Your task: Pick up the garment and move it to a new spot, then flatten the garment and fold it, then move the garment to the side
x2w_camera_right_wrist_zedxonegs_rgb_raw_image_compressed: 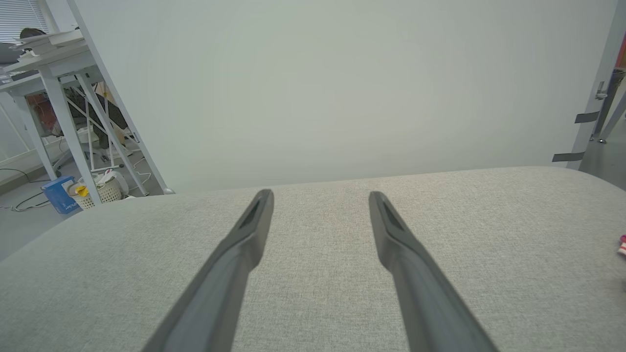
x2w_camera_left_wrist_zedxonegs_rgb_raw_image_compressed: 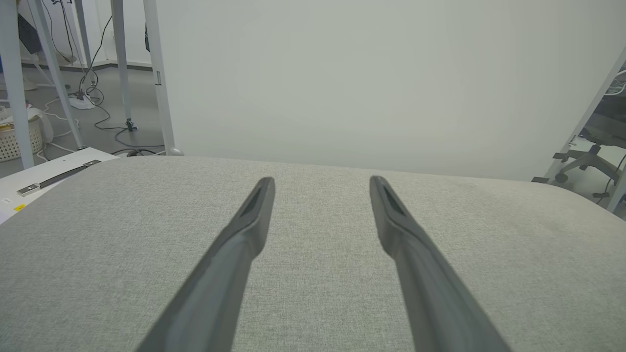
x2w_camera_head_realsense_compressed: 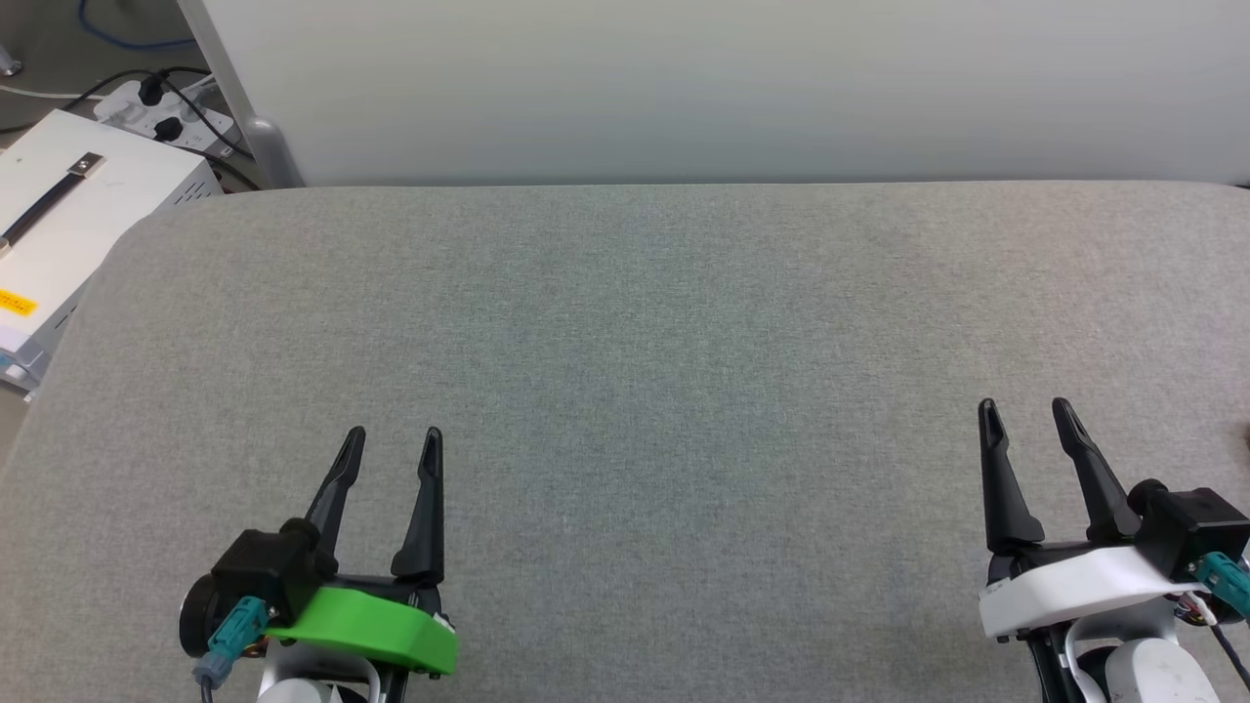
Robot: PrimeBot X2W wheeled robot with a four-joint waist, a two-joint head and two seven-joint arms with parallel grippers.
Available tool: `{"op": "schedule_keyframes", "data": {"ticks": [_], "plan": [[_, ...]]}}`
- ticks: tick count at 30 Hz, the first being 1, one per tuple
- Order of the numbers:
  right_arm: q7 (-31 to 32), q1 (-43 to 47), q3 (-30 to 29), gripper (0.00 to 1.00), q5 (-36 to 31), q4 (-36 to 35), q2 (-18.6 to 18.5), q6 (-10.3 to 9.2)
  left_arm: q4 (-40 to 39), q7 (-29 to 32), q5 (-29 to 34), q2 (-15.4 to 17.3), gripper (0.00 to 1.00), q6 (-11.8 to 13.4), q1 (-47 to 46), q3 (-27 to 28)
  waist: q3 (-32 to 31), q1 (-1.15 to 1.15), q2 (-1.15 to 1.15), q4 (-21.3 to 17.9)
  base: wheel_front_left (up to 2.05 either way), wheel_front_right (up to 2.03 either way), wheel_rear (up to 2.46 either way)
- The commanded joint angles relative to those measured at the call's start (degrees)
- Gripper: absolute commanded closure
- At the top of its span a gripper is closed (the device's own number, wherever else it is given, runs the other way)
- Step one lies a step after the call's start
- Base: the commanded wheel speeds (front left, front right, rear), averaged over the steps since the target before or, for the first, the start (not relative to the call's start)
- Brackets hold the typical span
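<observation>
**Both grippers open over the grey tabletop, garment at the far right**

The left gripper hovers near the near-left corner of the cloth-covered tabletop, its two dark fingers spread apart with nothing between them. The right gripper hovers near the near-right corner, its fingers also apart and holding nothing. The garment shows as a small red-and-white sliver by the tabletop's right edge, well apart from the right fingers. Too little of it shows to tell how it lies.

A small red-white scrap lies on the grey fabric table.
</observation>
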Motion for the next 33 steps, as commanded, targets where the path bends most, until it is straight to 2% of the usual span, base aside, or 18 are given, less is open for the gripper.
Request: {"op": "schedule_keyframes", "data": {"ticks": [1,7,8,33], "plan": [[-0.43,0.07,-0.10,0.00,-0.50,0.27,0.20,-0.05,-0.11,-0.32,0.54,-0.31,0.00,-0.17,0.72,0.15,0.00,0.01,0.69,-0.02,0.00,0.00,0.00],[-0.54,-0.02,0.06,0.00,-0.53,0.52,0.34,-0.05,-0.24,-0.32,0.42,-0.78,0.00,-0.17,1.08,1.05,0.06,0.01,0.69,-0.16,0.00,0.00,0.00],[-0.01,-0.01,0.09,1.00,-0.01,0.46,0.15,0.00,-0.06,0.00,0.29,-0.54,1.00,0.00,0.10,1.12,0.07,0.01,0.00,-0.16,0.00,0.00,0.00],[2.34,0.36,0.17,1.00,-2.34,-0.40,0.27,-0.01,-0.47,2.52,2.90,-1.16,1.00,1.23,0.03,1.86,-0.45,0.01,0.12,-0.08,0.00,0.00,0.00]]}}
